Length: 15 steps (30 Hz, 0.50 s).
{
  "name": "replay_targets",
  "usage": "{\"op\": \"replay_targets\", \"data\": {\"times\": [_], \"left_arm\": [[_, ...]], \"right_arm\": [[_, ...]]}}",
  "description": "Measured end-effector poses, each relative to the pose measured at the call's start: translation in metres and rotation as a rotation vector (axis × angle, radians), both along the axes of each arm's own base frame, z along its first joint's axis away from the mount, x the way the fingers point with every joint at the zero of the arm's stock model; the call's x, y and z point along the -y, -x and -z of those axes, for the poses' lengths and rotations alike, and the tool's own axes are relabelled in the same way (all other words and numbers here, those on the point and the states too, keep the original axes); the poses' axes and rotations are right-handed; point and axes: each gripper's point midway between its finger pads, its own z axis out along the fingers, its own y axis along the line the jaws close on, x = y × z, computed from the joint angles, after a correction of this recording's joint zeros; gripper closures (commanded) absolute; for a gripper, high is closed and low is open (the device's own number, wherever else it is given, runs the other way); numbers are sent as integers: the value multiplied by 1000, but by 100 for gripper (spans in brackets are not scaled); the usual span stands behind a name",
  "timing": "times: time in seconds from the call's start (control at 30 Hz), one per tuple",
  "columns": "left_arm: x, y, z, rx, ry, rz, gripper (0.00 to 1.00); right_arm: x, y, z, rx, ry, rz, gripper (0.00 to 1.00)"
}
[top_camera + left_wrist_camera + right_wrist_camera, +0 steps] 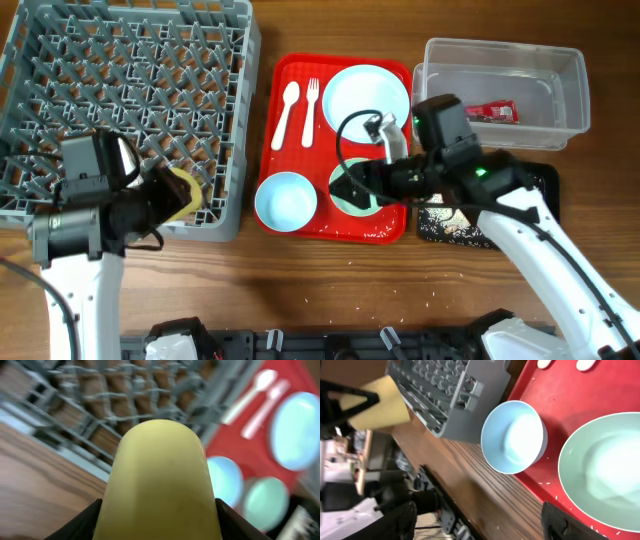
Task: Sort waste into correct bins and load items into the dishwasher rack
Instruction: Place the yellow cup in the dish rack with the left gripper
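yellow cup (160,480) gripped in left gripper (176,196), one finger pressed to each side of its wall. cup is at the near right corner of the dishwasher rack (120,80); contact with the pegs not discernible. right gripper (352,188) hangs over the bowl (605,470) nearest the black tray (545,180), fingers spread wide, nothing between them. second bowl (286,199), plate (366,96), spoon (288,110) and fork (310,105) lie on the red tray (285,160). red wrapper (492,112) lies in the clear tub (440,70).
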Motion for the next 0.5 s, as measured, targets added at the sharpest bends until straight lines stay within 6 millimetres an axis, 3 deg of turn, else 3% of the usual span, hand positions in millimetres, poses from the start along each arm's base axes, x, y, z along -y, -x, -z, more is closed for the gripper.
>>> {"op": "replay_targets", "data": {"times": [0.13,0.23,0.4,0.47,0.5], "left_arm": [[-12,-21,18,-42,-72,-6,47],[1,-37,41,-108,-91,61,50],[14,-39,66,-207,-124,124,48],[10,-39,71,-229,-151,122,33],[9,-38,72,-235,-156,120,18]], "right_arm": [[3,-4,4,17,37,22,19],[4,-5,5,21,46,28,19],[5,-5,6,21,47,28,18],[5,-6,6,22,50,30,18],[5,-6,6,22,50,30,18]]}}
